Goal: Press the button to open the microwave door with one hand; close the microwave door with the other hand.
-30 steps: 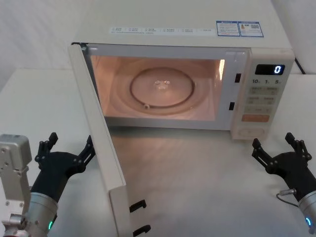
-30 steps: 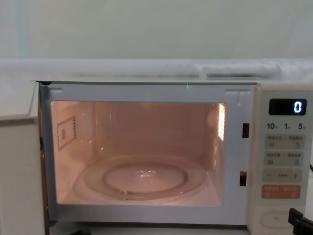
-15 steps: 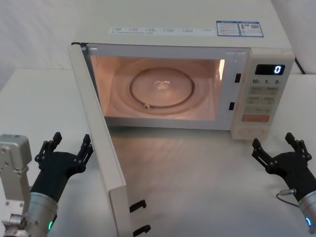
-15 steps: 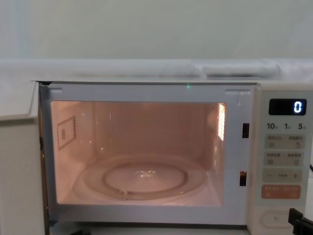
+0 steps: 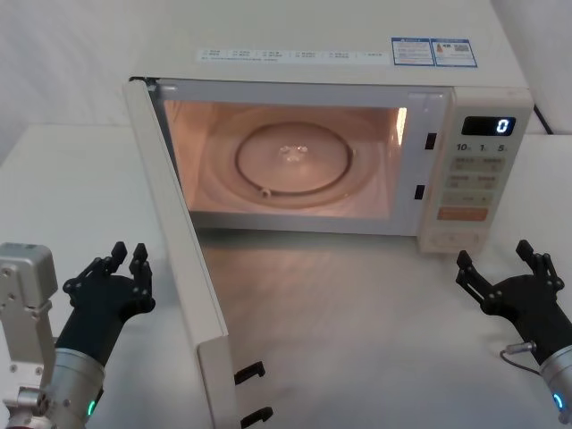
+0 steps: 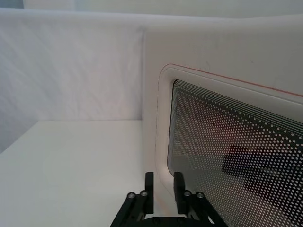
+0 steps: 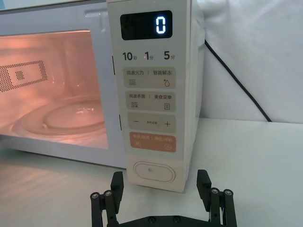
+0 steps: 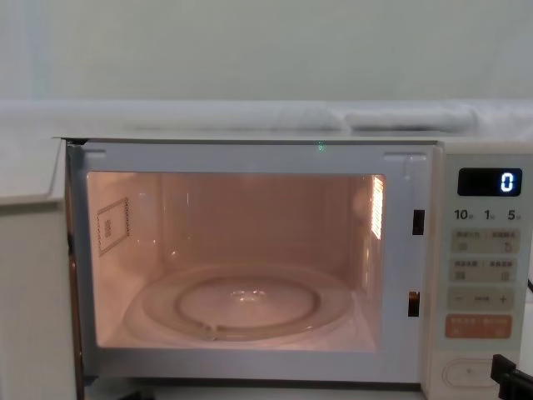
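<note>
The cream microwave door (image 5: 183,259) stands swung wide open on its left hinge, and the lit cavity with its glass turntable (image 5: 293,159) shows. My left gripper (image 5: 128,258) hangs low just outside the door's outer face, a little apart from it. Its fingers are drawn almost together, with a narrow empty gap between them. In the left wrist view the left gripper (image 6: 163,185) points at the door (image 6: 156,109) near the edge of its dotted window. My right gripper (image 5: 503,264) hovers open in front of the pill-shaped button (image 5: 456,239), not touching the button (image 7: 150,171).
The microwave body (image 5: 340,45) fills the back of the white table (image 5: 357,322). Two black latch hooks (image 5: 250,393) jut from the door's free edge near the table front. A black cable (image 7: 236,80) runs behind the microwave on the right.
My left gripper's fingers have closed from wide apart to nearly together, moving away from the door's face. The right gripper and the door have stayed still.
</note>
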You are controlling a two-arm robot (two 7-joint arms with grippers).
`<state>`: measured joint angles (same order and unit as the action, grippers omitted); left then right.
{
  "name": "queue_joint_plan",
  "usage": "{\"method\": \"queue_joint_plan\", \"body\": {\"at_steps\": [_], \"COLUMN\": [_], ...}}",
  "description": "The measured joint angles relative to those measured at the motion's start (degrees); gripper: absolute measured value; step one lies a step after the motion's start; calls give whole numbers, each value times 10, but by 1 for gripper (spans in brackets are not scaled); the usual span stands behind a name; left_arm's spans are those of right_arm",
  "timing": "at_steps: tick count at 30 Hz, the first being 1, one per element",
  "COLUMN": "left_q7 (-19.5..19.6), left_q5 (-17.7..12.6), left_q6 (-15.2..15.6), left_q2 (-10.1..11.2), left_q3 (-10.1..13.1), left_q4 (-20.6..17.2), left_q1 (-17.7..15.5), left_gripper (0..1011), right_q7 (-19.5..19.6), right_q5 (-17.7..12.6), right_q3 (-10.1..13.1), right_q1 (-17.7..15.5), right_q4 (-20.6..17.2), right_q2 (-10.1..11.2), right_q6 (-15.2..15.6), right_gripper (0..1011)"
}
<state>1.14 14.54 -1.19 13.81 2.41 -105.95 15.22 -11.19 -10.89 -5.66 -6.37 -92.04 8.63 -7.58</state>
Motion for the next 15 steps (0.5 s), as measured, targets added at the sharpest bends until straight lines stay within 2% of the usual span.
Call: {"method": "queue_joint_plan", "body": {"at_steps": [9, 15], "left_q7": [0, 0], "left_q5": [0, 0], "left_q6": [0, 0], "left_q2": [0, 0], "left_q3": [0, 0], "left_q4": [0, 0], "left_q1": [0, 0], "left_gripper": [5, 0], "right_q7": [0, 0], "right_q5": [0, 0], "right_q3": [0, 0], "right_q1": [0, 0], "right_q4": [0, 0], "right_q2": [0, 0], "right_q6": [0, 0], "right_gripper": [1002, 1002]}}
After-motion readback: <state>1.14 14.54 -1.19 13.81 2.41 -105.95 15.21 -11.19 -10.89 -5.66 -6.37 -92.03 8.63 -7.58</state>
